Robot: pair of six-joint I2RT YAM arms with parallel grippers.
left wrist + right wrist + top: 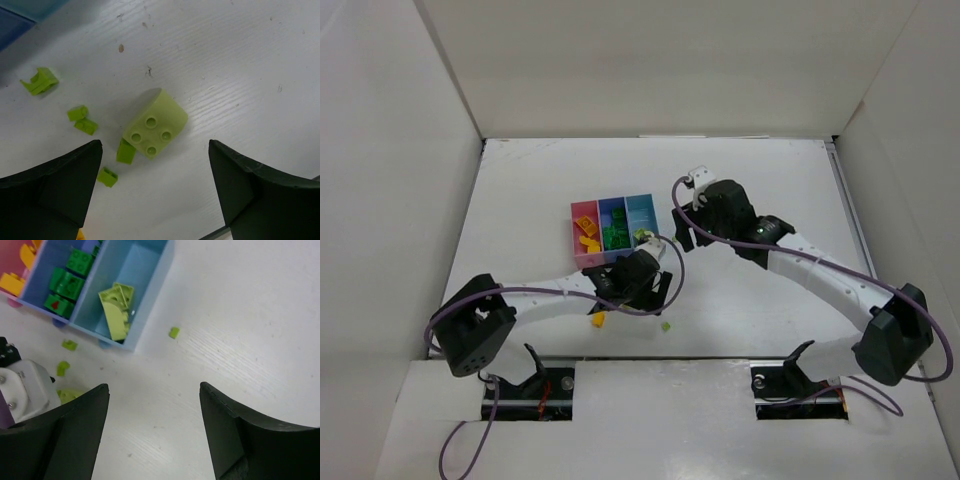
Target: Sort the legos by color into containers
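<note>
Three joined bins stand mid-table: pink (576,235), periwinkle (612,203) and light blue (642,205). In the right wrist view the pink bin (12,255) holds orange bricks (12,282), the periwinkle bin (41,276) dark green bricks (70,282), and the light blue bin (152,295) pale lime bricks (116,312). My left gripper (155,145) is open and empty just above the table, with a large pale lime brick (155,123) lying ahead between its fingers. My right gripper (154,386) is open and empty, above bare table beside the light blue bin.
Several small lime pieces (82,120) lie loose left of the large brick. One tiny lime piece (174,332) lies right of the light blue bin. An orange brick (599,320) and a lime piece (666,325) lie near the table's front edge. White walls enclose the table.
</note>
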